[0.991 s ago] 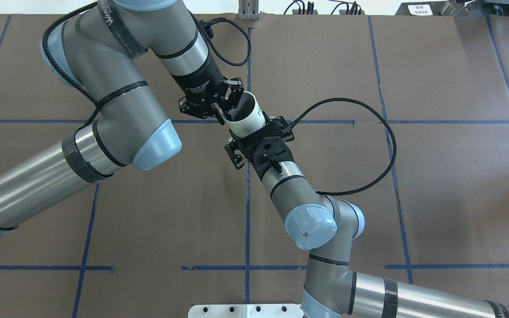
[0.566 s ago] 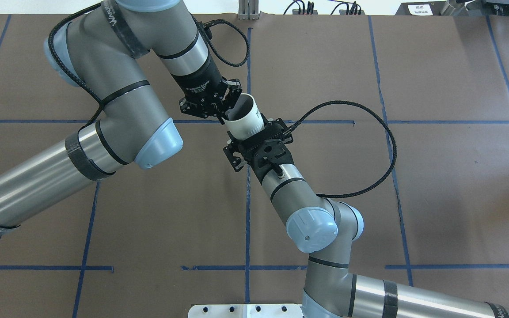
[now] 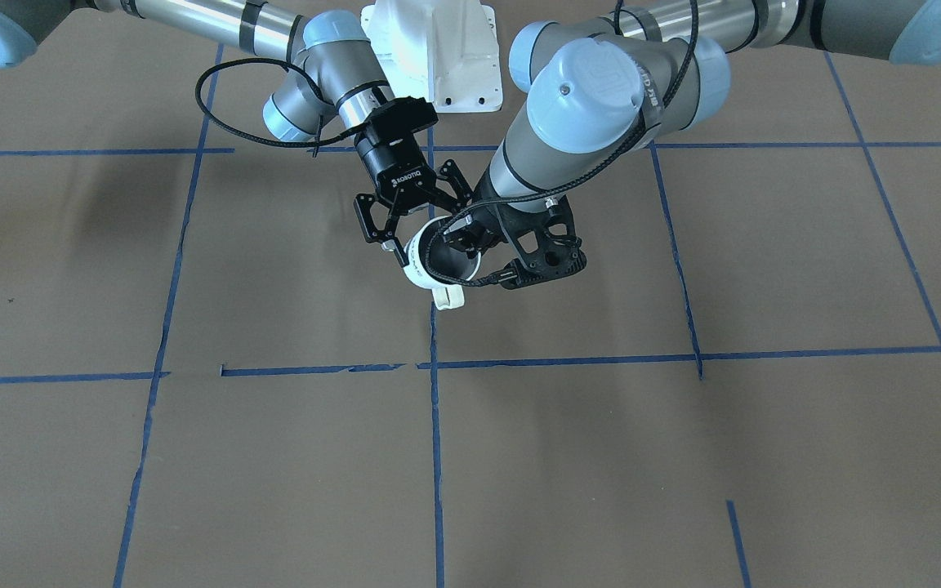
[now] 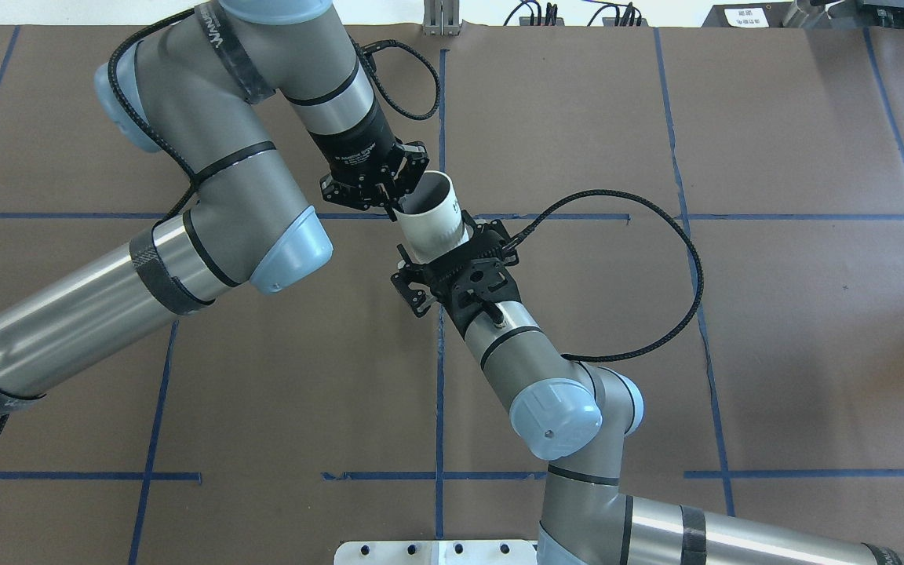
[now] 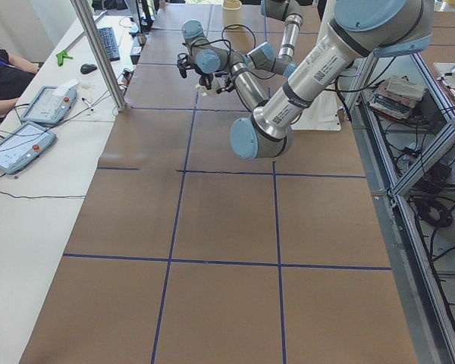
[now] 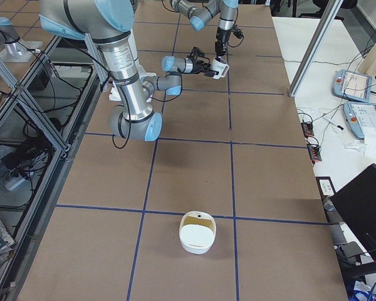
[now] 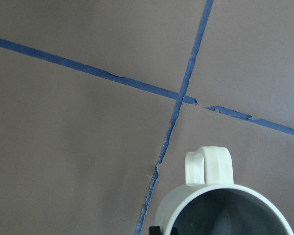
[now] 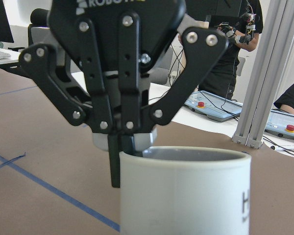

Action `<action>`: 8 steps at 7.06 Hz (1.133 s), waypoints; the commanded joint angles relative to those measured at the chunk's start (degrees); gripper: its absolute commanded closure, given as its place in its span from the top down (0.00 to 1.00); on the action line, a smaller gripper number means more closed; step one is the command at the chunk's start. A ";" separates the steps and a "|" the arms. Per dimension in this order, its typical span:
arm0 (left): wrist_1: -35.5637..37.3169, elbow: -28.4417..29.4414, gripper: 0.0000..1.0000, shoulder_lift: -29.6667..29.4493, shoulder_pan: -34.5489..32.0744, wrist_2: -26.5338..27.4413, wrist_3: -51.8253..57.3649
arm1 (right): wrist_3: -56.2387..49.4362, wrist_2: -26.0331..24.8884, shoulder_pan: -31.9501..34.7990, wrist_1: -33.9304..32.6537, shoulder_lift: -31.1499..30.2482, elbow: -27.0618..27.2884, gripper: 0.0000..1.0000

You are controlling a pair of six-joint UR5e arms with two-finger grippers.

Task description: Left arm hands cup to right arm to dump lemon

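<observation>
The white cup (image 4: 436, 224) hangs tilted above the table's middle, its mouth toward the far side and its handle (image 3: 448, 296) pointing down. My left gripper (image 4: 399, 200) is shut on the cup's rim, one finger inside, as the right wrist view shows (image 8: 127, 147). My right gripper (image 4: 452, 249) stands open at the cup's base end, its fingers spread on either side of the body (image 3: 425, 229). The left wrist view shows the cup's grey inside (image 7: 220, 215) only in part. The lemon is hidden.
A white bowl (image 6: 197, 232) stands alone toward the table's right end. The white robot base plate (image 4: 436, 552) lies at the near edge. Beyond the far edge stand a metal post (image 5: 98, 53) and a side table with control pendants (image 5: 19, 144); people sit there.
The left arm has barely moved with the cup, and more of the cup's side now shows. The right gripper sits a little nearer the cup's base, still spread.
</observation>
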 commanded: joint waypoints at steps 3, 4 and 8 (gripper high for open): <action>-2.03 4.69 0.00 -0.04 -4.32 0.24 1.11 | 0.41 -0.01 -0.12 0.58 -0.20 0.29 0.98; -1.76 5.13 0.00 0.05 -6.69 0.24 2.77 | 0.50 0.07 -0.12 3.02 -0.20 0.29 0.89; -0.80 4.70 0.00 4.85 -13.03 -1.07 10.48 | -0.38 0.42 -0.47 11.75 -3.80 0.38 1.00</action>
